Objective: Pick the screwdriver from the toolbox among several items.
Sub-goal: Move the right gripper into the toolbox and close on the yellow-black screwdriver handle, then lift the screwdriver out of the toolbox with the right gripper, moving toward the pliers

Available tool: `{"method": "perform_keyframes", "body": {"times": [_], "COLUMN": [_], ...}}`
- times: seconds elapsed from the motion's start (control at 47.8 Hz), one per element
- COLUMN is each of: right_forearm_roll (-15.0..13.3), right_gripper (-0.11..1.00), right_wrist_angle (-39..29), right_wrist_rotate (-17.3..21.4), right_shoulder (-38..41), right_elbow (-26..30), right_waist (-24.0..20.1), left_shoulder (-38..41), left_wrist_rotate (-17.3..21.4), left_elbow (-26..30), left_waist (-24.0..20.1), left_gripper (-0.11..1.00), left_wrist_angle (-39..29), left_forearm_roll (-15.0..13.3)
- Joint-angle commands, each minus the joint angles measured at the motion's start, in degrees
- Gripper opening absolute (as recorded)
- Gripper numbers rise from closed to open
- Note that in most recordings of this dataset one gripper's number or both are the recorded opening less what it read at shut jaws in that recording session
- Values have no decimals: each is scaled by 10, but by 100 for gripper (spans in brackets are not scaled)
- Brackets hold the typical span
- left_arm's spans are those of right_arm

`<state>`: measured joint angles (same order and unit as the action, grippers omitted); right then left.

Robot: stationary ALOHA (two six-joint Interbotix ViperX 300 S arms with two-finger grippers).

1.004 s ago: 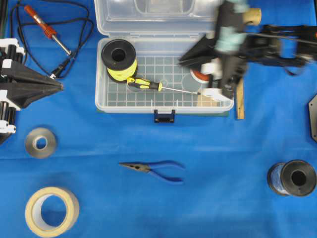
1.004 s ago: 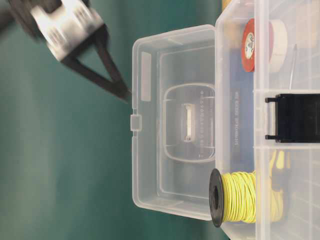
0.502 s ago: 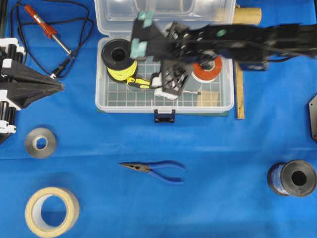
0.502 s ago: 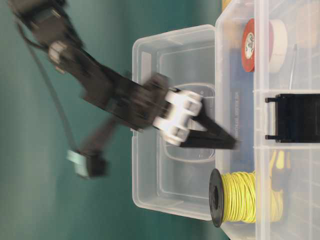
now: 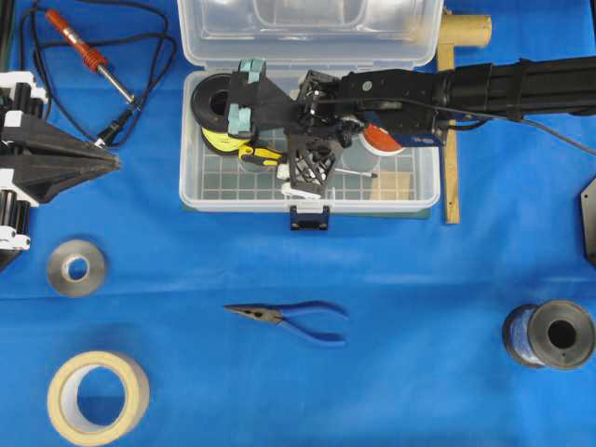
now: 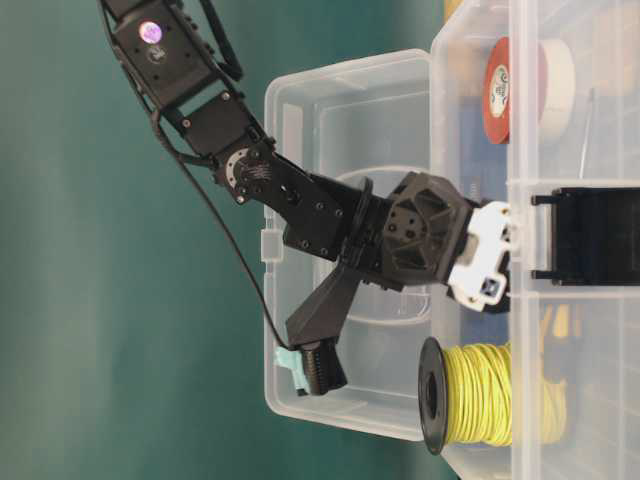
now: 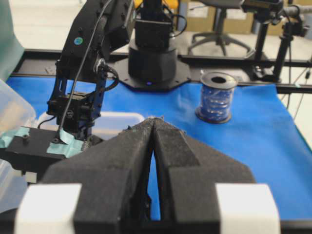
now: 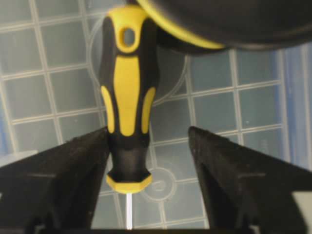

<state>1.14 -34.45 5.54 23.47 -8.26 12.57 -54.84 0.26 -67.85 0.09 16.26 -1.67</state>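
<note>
The screwdriver (image 5: 264,155), with its yellow-and-black handle, lies on the grid floor of the clear toolbox (image 5: 307,201), its handle next to a yellow wire spool (image 5: 222,107). My right gripper (image 5: 296,164) reaches down into the box. In the right wrist view it (image 8: 148,134) is open, with the handle (image 8: 126,97) between the jaws. The handle lies against the left finger and apart from the right finger. My left gripper (image 5: 114,163) is shut and empty at the table's left edge, with its tips together in the left wrist view (image 7: 154,121).
A red tape roll (image 5: 380,140) sits in the box beside my right arm. Blue-handled pliers (image 5: 293,318), a grey roll (image 5: 76,268), a masking tape roll (image 5: 98,396), a blue wire spool (image 5: 549,335) and a soldering iron (image 5: 84,51) lie on the blue cloth.
My right arm swept left across the toolbox and dropped into it. Its open jaws now stand on either side of the screwdriver handle. The left arm has not moved.
</note>
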Motion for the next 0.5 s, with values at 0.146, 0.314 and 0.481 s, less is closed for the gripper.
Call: {"method": "perform_keyframes", "body": {"times": [0.146, 0.314, 0.481], "right_forearm_roll": [2, 2, 2], "right_gripper": [24, 26, 26], "right_wrist_angle": [-12, -35, -69], "right_wrist_rotate": [-1, 4, 10], "right_shoulder": [-23, -76, -151], "right_elbow": [11, 9, 8], "right_waist": [-4, -6, -8], "left_shoulder": [4, 2, 1], "left_wrist_rotate": [0, 0, -1], "left_elbow": [11, 11, 11], "left_waist": [1, 1, 0], "left_gripper": [0, 0, 0], "left_wrist_angle": [4, 5, 5], "left_forearm_roll": [-1, -1, -1]}}
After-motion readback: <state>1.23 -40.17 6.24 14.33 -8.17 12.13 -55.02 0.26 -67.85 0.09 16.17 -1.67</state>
